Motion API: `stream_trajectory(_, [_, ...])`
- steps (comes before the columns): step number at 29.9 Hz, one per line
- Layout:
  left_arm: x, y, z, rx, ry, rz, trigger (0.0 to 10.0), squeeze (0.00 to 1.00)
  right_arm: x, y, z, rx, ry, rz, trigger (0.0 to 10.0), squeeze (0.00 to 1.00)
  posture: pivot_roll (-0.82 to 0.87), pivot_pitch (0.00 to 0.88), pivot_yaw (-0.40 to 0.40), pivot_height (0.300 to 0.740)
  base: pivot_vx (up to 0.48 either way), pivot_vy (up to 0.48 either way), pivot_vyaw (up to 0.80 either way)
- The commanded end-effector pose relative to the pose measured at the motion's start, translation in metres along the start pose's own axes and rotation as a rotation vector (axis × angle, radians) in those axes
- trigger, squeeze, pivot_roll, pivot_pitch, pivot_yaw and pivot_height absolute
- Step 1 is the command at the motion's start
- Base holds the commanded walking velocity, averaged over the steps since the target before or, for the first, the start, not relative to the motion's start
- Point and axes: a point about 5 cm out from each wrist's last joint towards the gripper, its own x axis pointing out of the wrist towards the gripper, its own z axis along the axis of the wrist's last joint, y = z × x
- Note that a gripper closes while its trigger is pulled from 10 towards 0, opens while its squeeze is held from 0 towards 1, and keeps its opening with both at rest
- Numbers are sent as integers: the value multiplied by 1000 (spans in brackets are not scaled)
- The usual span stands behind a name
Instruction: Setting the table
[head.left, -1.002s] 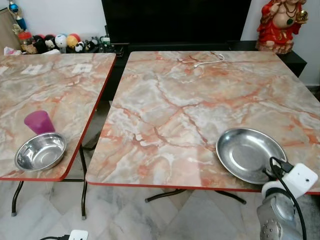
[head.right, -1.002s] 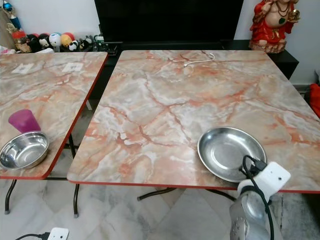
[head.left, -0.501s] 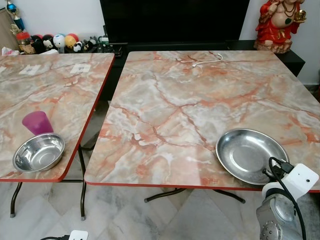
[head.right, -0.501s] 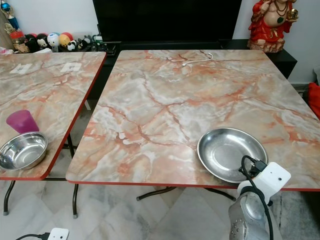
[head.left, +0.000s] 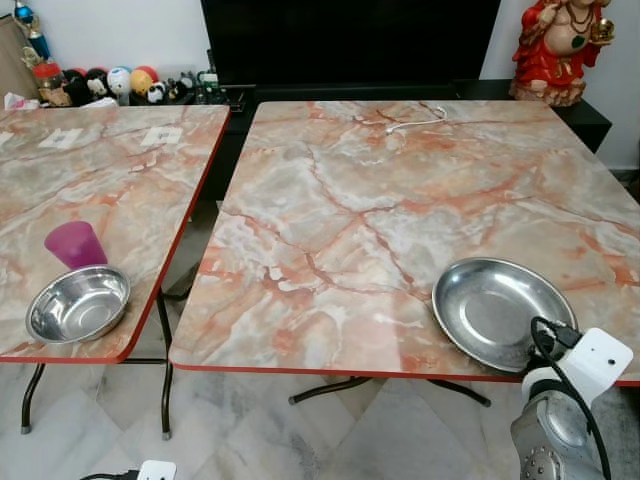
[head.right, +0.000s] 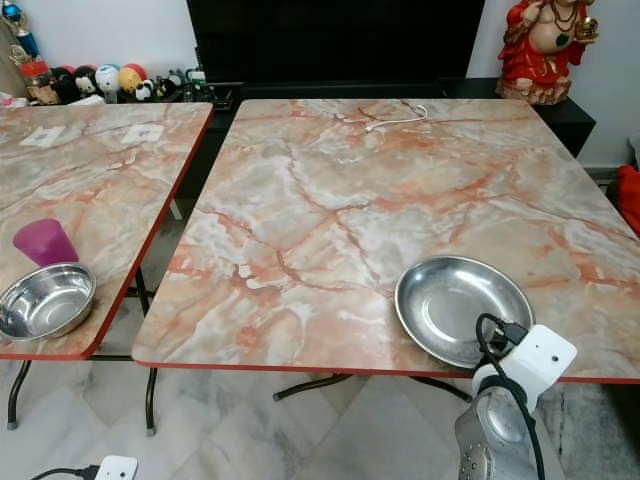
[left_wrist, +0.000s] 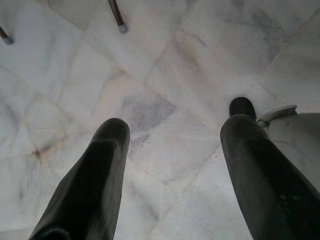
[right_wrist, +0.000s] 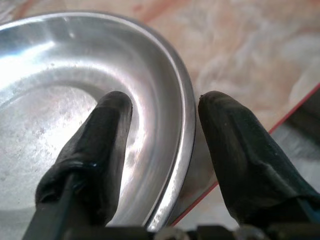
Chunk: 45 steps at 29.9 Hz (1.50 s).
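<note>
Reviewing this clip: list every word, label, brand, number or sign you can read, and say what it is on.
None can be read.
White paper slips on the left table: any print is too small to read.
Steel plate, steel bowl, purple cup: no markings seen.
Red statue and toy figures: no legible text.

Right marble table (head.left: 330, 200): steel plate (head.left: 500, 310), white cable (head.left: 415, 122). Left table (head.left: 100, 190): bowl (head.left: 78, 304), purple cup (head.left: 75, 243).
</note>
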Motion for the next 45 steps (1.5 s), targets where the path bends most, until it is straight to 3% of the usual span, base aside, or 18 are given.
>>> stream_trajectory(1, [-1, -1, -4, -2, 19, 6, 10000, 0, -3, 1, 11, -74, -82, -3, 10000, 0, -115, 33, 20, 740, 0, 0, 0])
stream_trajectory(4, [-1, -1, -4, -2, 19, 6, 10000, 0, -3, 1, 13, -101, -98, -5, 10000, 0, -115, 32, 19, 740, 0, 0, 0])
stream_trajectory(5, [-1, -1, -4, -4, 18, 7, 10000, 0, -4, 1, 19, -169, -150, -22, 10000, 0, -113, 32, 17, 740, 0, 0, 0])
stream_trajectory(8, [-1, -1, -4, -13, 13, 10, 10000, 0, -7, 2, 29, -203, -219, -33, 10000, 0, -112, 32, 16, 740, 0, 0, 0])
stream_trajectory(12, [-1, -1, -3, -22, 6, 11, 10000, 0, -9, 11, 39, -187, -297, 20, 10000, 0, -115, 32, 20, 740, 0, 0, 0])
stream_trajectory(14, [-1, 0, -3, -13, 7, 10, 10000, 0, -9, 33, 37, -173, -290, 180, 10000, 0, -132, 33, 31, 740, 0, 0, 0])
stream_trajectory(15, [-1, -1, -3, -2, 9, 4, 10000, 0, -12, 54, 33, -164, -277, 341, 10000, 0, -139, 32, 34, 740, 0, 0, 0])
stream_trajectory(16, [-1, -1, -3, -2, 9, 4, 10000, 0, -12, 54, 33, -164, -277, 341, 10000, 0, -139, 32, 34, 740, 0, 0, 0])
stream_trajectory(18, [0, -2, -2, 1, 6, 1, 10000, 0, -18, 73, 30, -159, -266, 483, 10000, 0, -122, 28, 24, 740, 0, 0, 0])
stream_trajectory(19, [0, -2, -2, 1, 6, 1, 10000, 0, -18, 73, 30, -159, -266, 483, 10000, 0, -122, 28, 24, 740, 0, 0, 0])
stream_trajectory(24, [0, -1, -1, -22, 1, 10, 10000, 0, -23, 97, 28, -213, -299, 713, 10000, 0, -125, 24, 23, 740, 0, 0, 0])
stream_trajectory(27, [0, -1, -2, -24, 3, 9, 10000, 0, -27, 101, 26, -228, -309, 789, 10000, 0, -117, 18, 16, 740, 0, 0, 0])
stream_trajectory(31, [-1, -2, -4, -43, 6, 16, 10000, 0, -26, 96, 22, -254, -303, 800, 10000, 0, -103, 6, 0, 740, 0, 0, 0])
stream_trajectory(33, [-2, -2, -7, -40, 18, 16, 10000, 0, -17, 91, 22, -220, -290, 721, 10000, 0, -99, 1, 2, 740, 0, 135, 0])
stream_trajectory(45, [-3, 6, -13, -13, 33, 10, 10000, 0, -23, 99, 18, -171, -300, 698, 10000, 0, -105, 0, 12, 740, 0, 462, 0])
